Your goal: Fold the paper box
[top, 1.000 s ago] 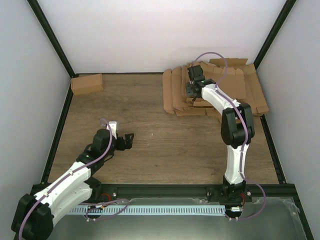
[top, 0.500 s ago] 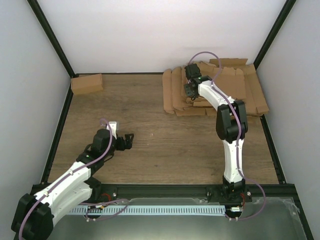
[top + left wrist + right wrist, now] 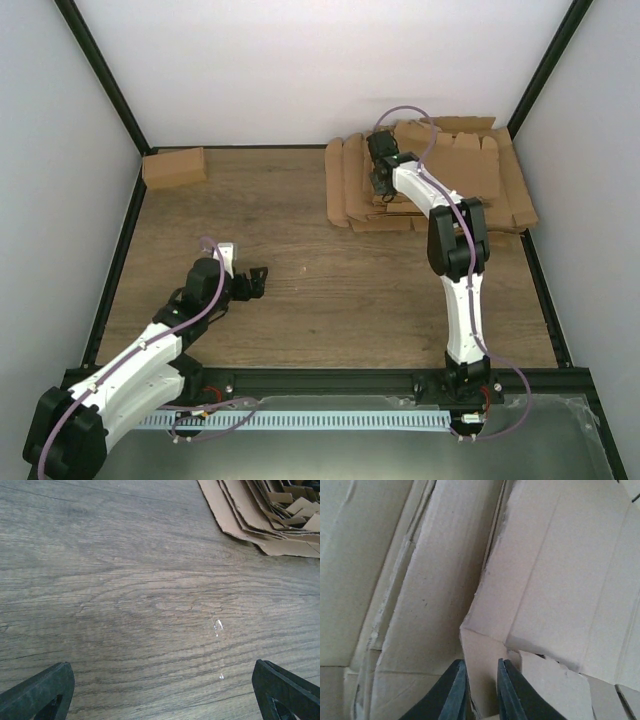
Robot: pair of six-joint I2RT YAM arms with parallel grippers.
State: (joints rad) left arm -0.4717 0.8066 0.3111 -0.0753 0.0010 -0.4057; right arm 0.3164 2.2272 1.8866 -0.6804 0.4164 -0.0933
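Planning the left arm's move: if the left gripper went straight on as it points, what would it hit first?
Probably the bare brown wooden table top; the open left gripper seems angled down at it. The heap of brown cardboard sheets lies farther off, rightward.

Both arms had white shells over their long links and bulky black housings at the joints. The left arm (image 3: 140, 355) ended in a large black base block (image 3: 62, 440) at the near left. The right arm (image 3: 462, 310) had a smaller black base (image 3: 465, 385) on the dark rail (image 3: 330, 380) along the near edge. A thin lilac cable (image 3: 212, 300) followed the left arm, and a second cable (image 3: 408, 108) looped along the right one.

The left tool (image 3: 258, 281) was black, with a small white block (image 3: 226, 252) behind it; its fingers (image 3: 37, 692) were matte, grainy wedges. The right tool (image 3: 480, 662) had dark, smooth, tapering fingers (image 3: 452, 692). Tiny red specks (image 3: 207, 390) by the bases may have been wiring.
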